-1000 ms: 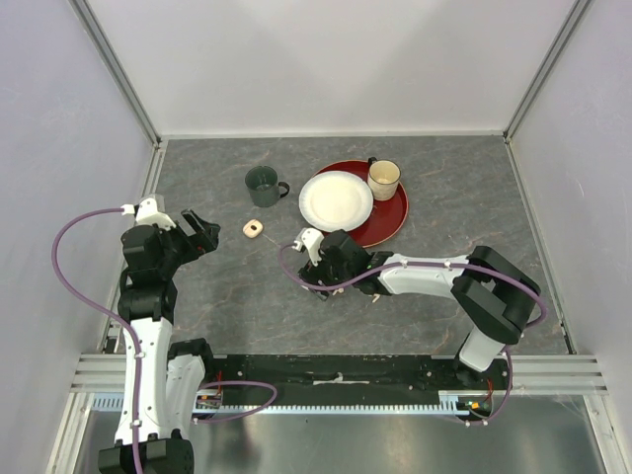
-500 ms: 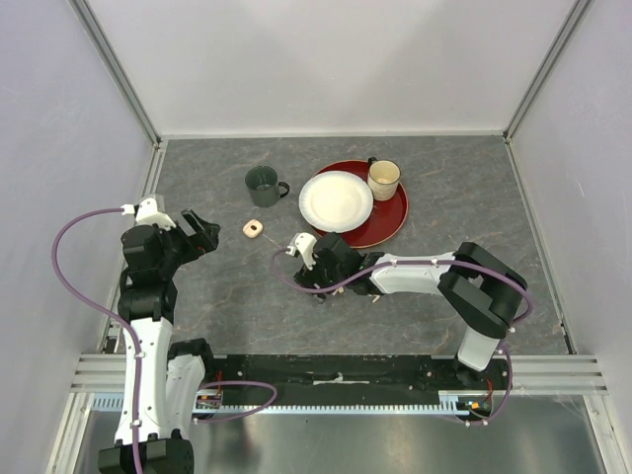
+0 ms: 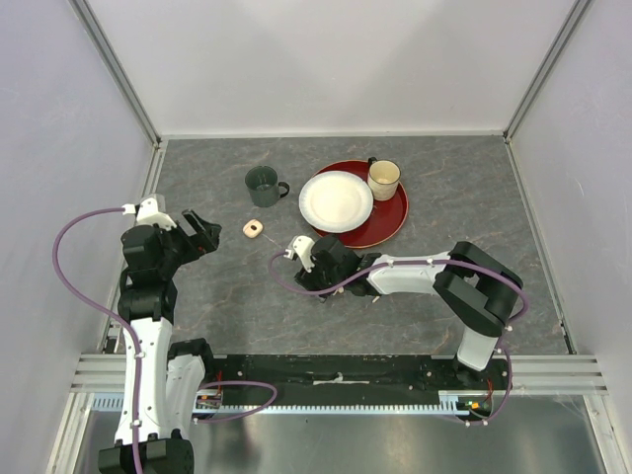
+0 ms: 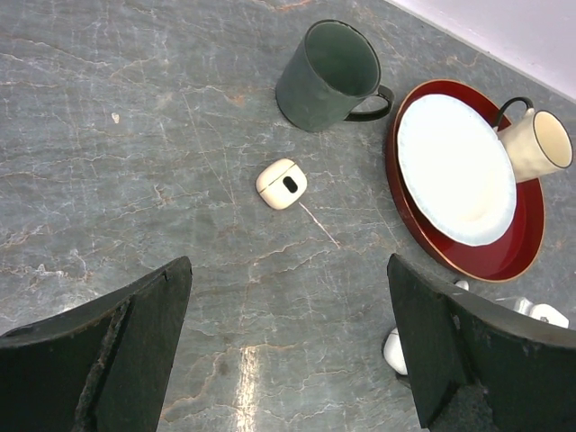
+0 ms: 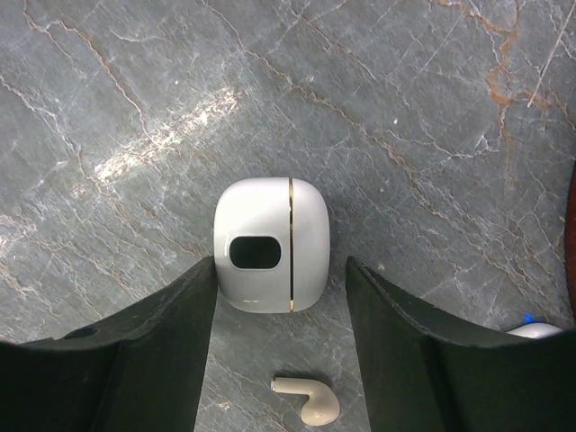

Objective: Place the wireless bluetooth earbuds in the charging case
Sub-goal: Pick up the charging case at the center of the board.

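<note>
Grey marble counter (image 5: 432, 135) | glossy white rounded plastic charging case (image 5: 270, 216): likely light, slippery, pinch sides | right claw (image 5: 279, 270) part-open astride it | left claw (image 4: 288, 270) wide.

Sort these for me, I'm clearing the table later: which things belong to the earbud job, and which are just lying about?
Job: white charging case; earbud beside it; peach case.
Lying about: green mug; red plate; white plate; cream mug.
</note>
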Controlling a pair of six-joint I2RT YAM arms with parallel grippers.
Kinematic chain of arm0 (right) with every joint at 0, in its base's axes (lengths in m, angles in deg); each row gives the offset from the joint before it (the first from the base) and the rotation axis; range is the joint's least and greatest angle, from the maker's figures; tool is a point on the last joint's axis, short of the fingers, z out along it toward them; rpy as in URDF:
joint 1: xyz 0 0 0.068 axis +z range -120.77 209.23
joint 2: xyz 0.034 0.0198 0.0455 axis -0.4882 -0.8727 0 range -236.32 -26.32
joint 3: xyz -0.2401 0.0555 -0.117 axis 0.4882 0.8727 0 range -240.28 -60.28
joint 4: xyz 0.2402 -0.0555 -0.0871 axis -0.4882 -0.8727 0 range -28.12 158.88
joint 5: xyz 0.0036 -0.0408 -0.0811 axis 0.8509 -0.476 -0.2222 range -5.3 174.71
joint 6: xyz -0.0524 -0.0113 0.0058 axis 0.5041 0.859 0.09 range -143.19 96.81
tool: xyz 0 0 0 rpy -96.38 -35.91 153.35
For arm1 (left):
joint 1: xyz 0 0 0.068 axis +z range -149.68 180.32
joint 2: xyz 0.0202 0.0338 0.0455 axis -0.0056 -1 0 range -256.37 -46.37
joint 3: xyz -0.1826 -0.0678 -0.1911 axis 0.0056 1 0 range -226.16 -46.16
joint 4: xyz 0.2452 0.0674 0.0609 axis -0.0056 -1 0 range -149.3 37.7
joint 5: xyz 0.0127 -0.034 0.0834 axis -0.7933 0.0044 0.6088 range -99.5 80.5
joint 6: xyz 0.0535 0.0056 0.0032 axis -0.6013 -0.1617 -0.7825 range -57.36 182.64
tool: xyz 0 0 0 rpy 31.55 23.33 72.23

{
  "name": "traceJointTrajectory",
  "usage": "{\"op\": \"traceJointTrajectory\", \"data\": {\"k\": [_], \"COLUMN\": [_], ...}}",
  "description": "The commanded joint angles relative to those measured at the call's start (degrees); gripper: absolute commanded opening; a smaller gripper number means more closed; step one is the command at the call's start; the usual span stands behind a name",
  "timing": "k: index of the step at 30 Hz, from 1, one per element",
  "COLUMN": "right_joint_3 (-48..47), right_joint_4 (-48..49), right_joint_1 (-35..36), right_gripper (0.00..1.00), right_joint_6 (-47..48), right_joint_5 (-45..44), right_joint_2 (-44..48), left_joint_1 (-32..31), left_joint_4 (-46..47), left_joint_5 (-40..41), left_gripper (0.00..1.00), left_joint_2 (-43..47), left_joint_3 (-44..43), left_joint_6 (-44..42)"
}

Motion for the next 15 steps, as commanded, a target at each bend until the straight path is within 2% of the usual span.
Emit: {"op": "traceJointTrajectory", "data": {"k": [1,5,8,11,12,15], "right_joint_3": [-2.2,-2.3,-2.9,-4.4,-4.7,-5.1], "right_joint_4": [-0.4,-0.5,-1.2,-1.9,-3.3,-3.4], "right_joint_1": [0.3,0.2,0.4,0.4,0.3,0.4], "right_gripper": [0.65,0.57,0.38,0.28,0.19,0.16], "right_joint_6": [1.2,1.5,1.3,1.0,0.5,0.1], "right_joint_5": [-0.6,-0.6,0.0,-0.2,-0.2,-0.3], "right_joint_2": [-1.2,-1.4,-1.4,-0.7,-0.2,3.5], "left_joint_1": [0.4,0.4,0.4,0.4,0.4,0.4], "left_joint_4": [0.7,0.5,1.4,3.0,3.8,5.5], "left_joint_5": [-3.0,-4.3,-6.7,-10.4,-12.2,-17.3], "left_gripper": [0.95,0.95,0.95,0.95,0.95,0.95], "left_joint_2": [0.1,-0.1,-0.2,-0.9,-1.0,-2.2], "left_joint_3": [-1.5,-2.1,-1.8,-1.4,-1.5,-0.9], "left_joint_6": [0.1,-0.7,-1.1,-1.1,-0.8,0.7]}}
